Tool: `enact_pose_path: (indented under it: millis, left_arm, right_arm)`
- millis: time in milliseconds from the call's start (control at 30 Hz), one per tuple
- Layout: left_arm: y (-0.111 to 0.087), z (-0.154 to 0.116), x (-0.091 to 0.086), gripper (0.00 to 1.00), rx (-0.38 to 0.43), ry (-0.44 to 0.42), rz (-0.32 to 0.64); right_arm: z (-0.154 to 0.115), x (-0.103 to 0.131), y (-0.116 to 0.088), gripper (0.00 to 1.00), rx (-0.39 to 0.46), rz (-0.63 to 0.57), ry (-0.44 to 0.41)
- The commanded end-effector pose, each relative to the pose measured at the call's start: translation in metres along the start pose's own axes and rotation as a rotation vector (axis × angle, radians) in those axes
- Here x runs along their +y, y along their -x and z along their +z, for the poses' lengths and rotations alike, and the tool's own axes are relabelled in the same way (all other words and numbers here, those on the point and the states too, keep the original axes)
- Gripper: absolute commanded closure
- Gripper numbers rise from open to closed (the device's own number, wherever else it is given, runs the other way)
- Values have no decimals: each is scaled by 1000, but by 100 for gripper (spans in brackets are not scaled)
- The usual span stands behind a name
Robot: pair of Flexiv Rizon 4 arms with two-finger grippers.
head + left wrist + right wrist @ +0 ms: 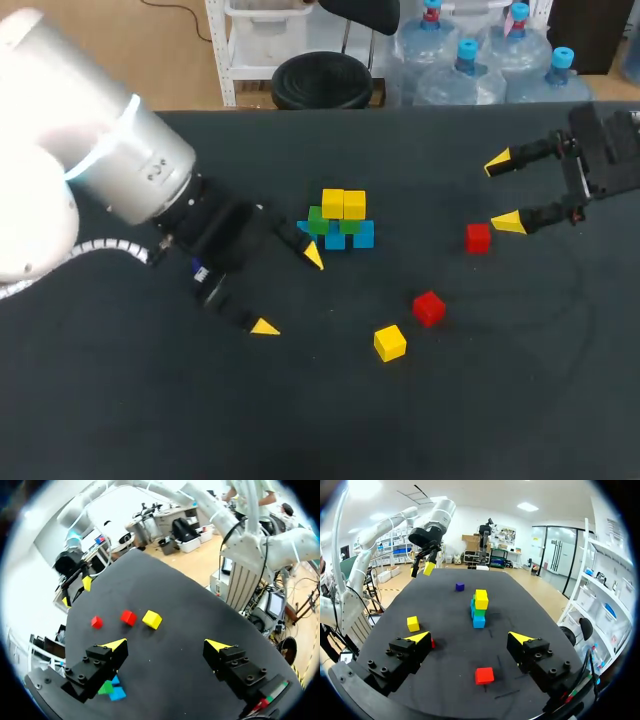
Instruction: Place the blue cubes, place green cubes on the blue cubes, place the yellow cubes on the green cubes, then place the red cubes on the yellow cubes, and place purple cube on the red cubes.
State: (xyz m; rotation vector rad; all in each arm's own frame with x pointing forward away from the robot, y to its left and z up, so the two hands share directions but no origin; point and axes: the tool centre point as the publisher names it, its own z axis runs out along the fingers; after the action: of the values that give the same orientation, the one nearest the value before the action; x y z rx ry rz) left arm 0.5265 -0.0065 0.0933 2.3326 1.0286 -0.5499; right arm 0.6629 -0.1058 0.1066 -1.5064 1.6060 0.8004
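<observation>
We see the dark table (520, 420) under everything. Our left arm (100, 170) comes in bulky from its side, and our right arm (610, 150) from the far corner opposite.

The left gripper (289, 291) hangs over the table's middle with its jaws released and spread wide; nothing lies between its fingers in the left wrist view. One yellow tip sits just beside the stack (340, 222), and we cannot tell whether it touches. The right gripper (502, 192) is likewise released, jaws wide apart and holding nothing.

The stack stands upright near the table's centre. The blue cubes (352, 238) form its base, the green cubes (320, 221) rest on them, and two yellow cubes (343, 204) sit side by side on top. In the left wrist view only a green and a blue corner peek out beside one finger.

A loose yellow cube (390, 342) lies alone, nearer us than the stack and well apart from it. The first red cube (478, 238) lies on the table near the right gripper's nearer fingertip; the right wrist view shows it (484, 675) low between the open fingers, untouched. The second red cube (428, 308) sits between the first one and the loose yellow cube, close to the latter.

The purple cube (460, 586) shows whole only in the right wrist view, on the table beyond the stack and apart from it.
</observation>
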Motion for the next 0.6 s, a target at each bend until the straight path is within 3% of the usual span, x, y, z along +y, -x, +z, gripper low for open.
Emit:
enact_pose_path:
  millis: [33, 300, 600]
  left_arm:
    - [-2, 8, 10, 0, -19, -109, 14]
    - [3, 24, 22, 0, 47, -126, 74]
    - [9, 42, 25, 0, 68, -185, 106]
  right_arm:
    - [0, 0, 0, 0, -1, -1, -1]
    - [0, 0, 0, 0, -1, -1, -1]
    - [0, 0, 0, 0, -1, -1, -1]
